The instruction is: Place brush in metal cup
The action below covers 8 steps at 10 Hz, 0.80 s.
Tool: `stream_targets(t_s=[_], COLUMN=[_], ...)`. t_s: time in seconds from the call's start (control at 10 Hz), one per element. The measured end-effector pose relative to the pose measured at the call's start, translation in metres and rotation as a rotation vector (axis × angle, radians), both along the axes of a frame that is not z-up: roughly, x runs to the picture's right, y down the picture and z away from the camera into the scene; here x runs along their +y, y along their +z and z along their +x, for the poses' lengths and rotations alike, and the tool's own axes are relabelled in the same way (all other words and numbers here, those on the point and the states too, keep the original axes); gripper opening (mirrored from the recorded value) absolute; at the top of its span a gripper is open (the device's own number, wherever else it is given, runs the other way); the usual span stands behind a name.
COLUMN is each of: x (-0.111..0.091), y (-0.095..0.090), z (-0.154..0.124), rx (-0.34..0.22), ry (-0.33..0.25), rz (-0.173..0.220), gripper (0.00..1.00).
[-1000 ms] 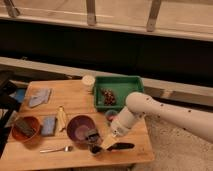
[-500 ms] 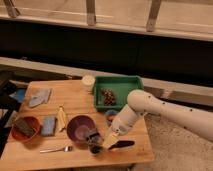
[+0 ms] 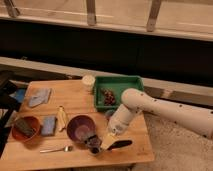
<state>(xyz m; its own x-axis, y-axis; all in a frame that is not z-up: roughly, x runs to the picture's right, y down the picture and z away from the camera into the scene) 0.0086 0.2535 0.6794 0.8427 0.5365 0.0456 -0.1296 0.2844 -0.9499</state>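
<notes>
What may be the brush [image 3: 120, 145], slim and black, is above the table near its front edge, right of the metal cup. Its left end meets my gripper [image 3: 105, 142]. The metal cup [image 3: 93, 143], small with a dark inside, stands just in front of the purple bowl [image 3: 80, 127]. My gripper hangs from the white arm [image 3: 150, 107] that comes in from the right, and sits right beside the cup, between cup and brush. I cannot tell if it holds the brush.
A green tray [image 3: 131, 83] with a brown cluster stands at the back right, with a cream-white cup [image 3: 88, 82] beside it. A silver spoon [image 3: 55, 149], banana [image 3: 61, 119], blue sponge [image 3: 48, 125], orange bowl [image 3: 25, 129] and grey cloth [image 3: 39, 96] lie to the left.
Almost nothing differs; the arm and gripper stay by the cup, and the slim black thing has moved slightly with the arm.
</notes>
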Motion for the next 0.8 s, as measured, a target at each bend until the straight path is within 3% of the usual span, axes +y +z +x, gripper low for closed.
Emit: stream_targets(t_s=[0.5,0.8], x=[0.007,0.014], y=[0.010,0.017], z=[0.005,0.011], rx=[0.026,0.051], ry=[0.002,0.011], rz=[-0.031,-0.056], gripper=[0.04,0.33])
